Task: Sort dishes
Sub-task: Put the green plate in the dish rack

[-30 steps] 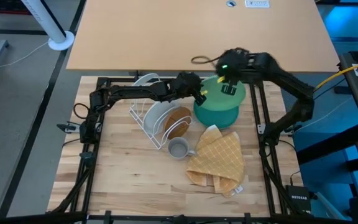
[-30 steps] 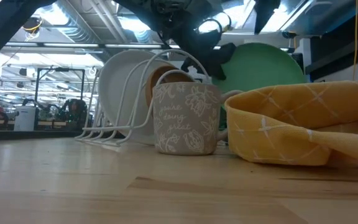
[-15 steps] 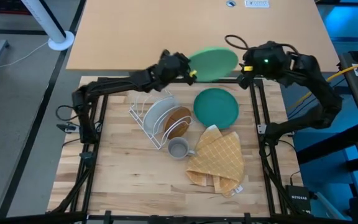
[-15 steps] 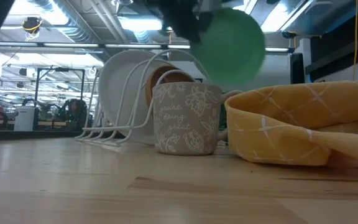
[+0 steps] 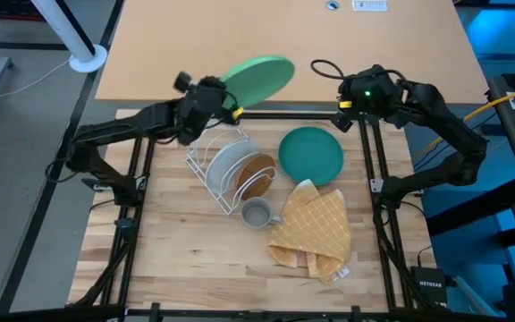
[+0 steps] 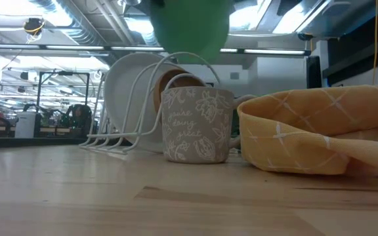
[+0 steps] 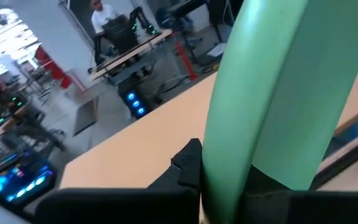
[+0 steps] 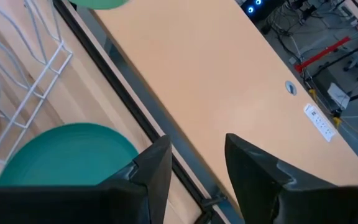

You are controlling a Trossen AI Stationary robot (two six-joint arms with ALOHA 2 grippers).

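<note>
The green plate (image 5: 259, 78) hangs in the air above the far end of the wire rack (image 5: 211, 166), pinched at its rim by the left gripper (image 5: 231, 109); the low view cuts off its top. It is plain, round and matte. In the rack, the white plate (image 5: 226, 164) and brown wooden plate (image 5: 256, 175) stand on edge, half hidden. The teal plate (image 5: 311, 154) lies flat beside them. The right gripper (image 5: 343, 112) hovers near it, jaws spread, empty.

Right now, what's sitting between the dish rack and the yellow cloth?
In the high view, a gray mug stands between the white wire rack and the yellow checked cloth. The low view shows it too.
</note>
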